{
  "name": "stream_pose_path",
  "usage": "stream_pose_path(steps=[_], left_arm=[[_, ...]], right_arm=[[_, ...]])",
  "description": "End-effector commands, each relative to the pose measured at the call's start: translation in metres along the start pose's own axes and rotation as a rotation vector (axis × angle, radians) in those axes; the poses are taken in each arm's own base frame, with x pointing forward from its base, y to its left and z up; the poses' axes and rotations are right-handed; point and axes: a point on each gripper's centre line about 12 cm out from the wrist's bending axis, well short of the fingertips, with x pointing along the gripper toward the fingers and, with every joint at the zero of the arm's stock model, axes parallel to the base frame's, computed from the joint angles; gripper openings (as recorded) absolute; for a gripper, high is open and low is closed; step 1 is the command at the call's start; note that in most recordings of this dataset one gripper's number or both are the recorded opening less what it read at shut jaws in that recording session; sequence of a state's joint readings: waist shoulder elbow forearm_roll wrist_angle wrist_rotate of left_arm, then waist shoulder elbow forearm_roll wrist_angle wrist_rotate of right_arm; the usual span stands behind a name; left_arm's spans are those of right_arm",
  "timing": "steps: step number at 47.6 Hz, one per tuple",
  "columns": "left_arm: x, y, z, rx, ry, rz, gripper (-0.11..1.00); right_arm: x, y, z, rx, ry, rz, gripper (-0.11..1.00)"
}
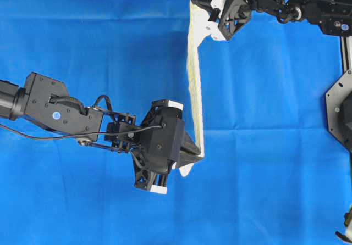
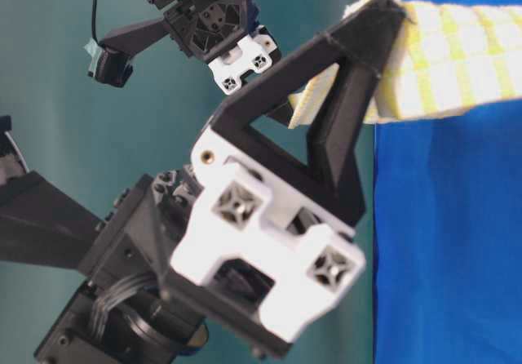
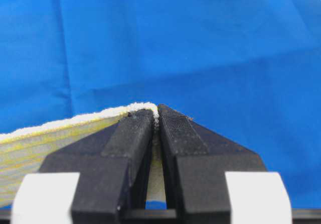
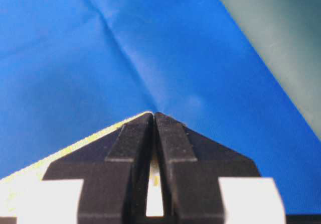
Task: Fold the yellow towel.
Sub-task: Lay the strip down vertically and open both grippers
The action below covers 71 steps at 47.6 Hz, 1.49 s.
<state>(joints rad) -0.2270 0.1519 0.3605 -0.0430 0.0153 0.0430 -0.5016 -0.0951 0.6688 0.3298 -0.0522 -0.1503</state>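
**Two grippers hold a yellow towel stretched in the air over a blue cloth**

Nearest in the table-level view, a black and white gripper fills most of the frame. Its two dark fingers meet at a point and pinch one end of the yellow towel (image 2: 457,66), which runs off to the right as a checked yellow and white band. By the overhead layout this looks like the left gripper (image 2: 383,21), though that view alone does not settle it.

From overhead, the left gripper (image 1: 199,156) sits low and near the middle, its jaws closed on the towel's lower corner. The left wrist view confirms this: the two black fingers (image 3: 135,133) press together with a fluffy white towel edge squeezed between the tips, and striped cloth trails away to the left.

The towel (image 1: 194,74) runs as a narrow, taut strip from that corner up to the right gripper (image 1: 204,15) near the top edge, also clamped shut on it. In the right wrist view a pale yellow edge lies along the left finger (image 4: 133,138).

Below lies the blue cloth (image 1: 99,47), flat with faint creases, bare on both sides of the strip. Farthest right, a black frame (image 1: 342,99) lines the table's edge.
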Motion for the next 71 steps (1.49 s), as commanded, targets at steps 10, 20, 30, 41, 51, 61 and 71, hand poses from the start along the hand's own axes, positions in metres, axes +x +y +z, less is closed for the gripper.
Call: stream_pose_path(steps=[10, 20, 30, 41, 51, 61, 71], left_arm=[[0.008, -0.016, 0.03, 0.03, -0.08, -0.027, 0.02], [0.029, -0.014, 0.036, 0.029, -0.112, -0.022, 0.02], [0.04, -0.014, 0.039, 0.024, -0.144, -0.02, 0.02], [0.038, -0.014, 0.022, 0.011, -0.107, -0.021, 0.02], [0.019, -0.012, -0.007, -0.053, -0.11, -0.018, 0.02], [-0.007, -0.013, -0.041, -0.136, -0.126, -0.023, 0.02], [-0.018, -0.017, -0.06, -0.175, -0.108, -0.032, 0.02]], right_arm=[[-0.024, -0.019, 0.019, 0.026, -0.076, -0.038, 0.02], [-0.043, -0.023, 0.007, 0.033, -0.052, -0.042, 0.02], [-0.046, -0.024, -0.001, 0.03, -0.003, -0.039, 0.02], [-0.024, -0.023, -0.001, 0.024, 0.029, -0.039, 0.02], [0.012, -0.01, 0.002, 0.004, 0.068, -0.014, 0.02], [0.047, 0.008, 0.01, -0.018, 0.079, 0.019, 0.02], [0.068, 0.024, 0.015, -0.037, 0.088, 0.05, 0.02]])
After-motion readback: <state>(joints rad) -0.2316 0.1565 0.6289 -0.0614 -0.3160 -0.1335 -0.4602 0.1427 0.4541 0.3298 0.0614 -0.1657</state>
